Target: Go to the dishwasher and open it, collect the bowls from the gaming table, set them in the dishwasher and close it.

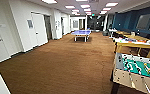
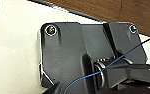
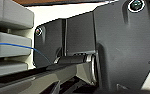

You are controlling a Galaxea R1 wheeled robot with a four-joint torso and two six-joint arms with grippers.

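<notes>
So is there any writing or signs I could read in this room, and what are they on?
None can be read.
Door plaque: grey panel on the white wall, too blurred to read.
Ceiling sign: small greenish glow at the far end of the hall, too small to read.
Foosball table: no legible markings.

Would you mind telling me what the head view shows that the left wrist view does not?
Head view alone: a room with a green football table nearest on the right, a yellow-legged table behind it, a blue ping-pong table farther back and white doors along the left wall.
Left wrist view alone: the robot's dark plate, a thin blue cable and a pale surface.
Both share the brown carpet.
</notes>
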